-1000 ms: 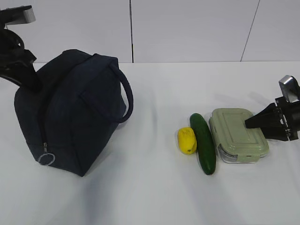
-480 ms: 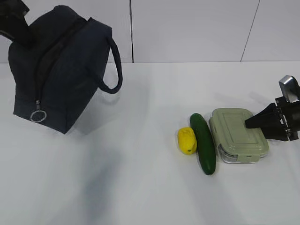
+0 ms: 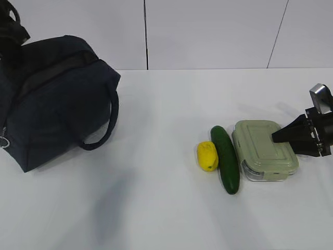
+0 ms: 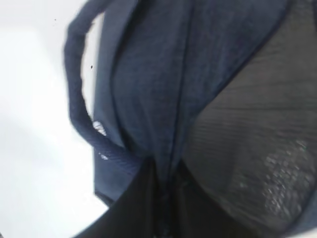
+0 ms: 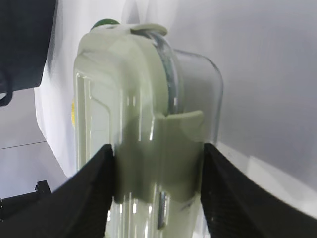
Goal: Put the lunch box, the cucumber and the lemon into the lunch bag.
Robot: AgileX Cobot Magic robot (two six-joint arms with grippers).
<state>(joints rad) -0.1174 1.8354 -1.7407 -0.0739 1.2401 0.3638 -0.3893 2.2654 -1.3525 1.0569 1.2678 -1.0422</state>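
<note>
The dark navy lunch bag (image 3: 57,99) is at the far left, part of it past the frame edge, with one loop handle (image 3: 104,130) hanging toward the front. My left gripper (image 4: 166,171) is shut on a fold of the bag's fabric (image 4: 148,74); in the exterior view only its arm (image 3: 11,23) shows, above the bag. The sage-lidded lunch box (image 3: 263,148) lies at the right. My right gripper (image 3: 276,138) is shut on its right end (image 5: 133,99), one finger on each side. The cucumber (image 3: 226,159) lies against the box's left side, and the lemon (image 3: 207,155) is left of it.
The white table (image 3: 156,208) runs back to a pale panelled wall (image 3: 208,31). The bag's metal ring pull (image 3: 4,141) hangs at the left frame edge. In the right wrist view the cucumber tip (image 5: 104,22) shows beyond the box.
The bag has been lifted off its end and swung left, then lower, with its handle now toward the front. The right gripper and the three food items have not moved.
</note>
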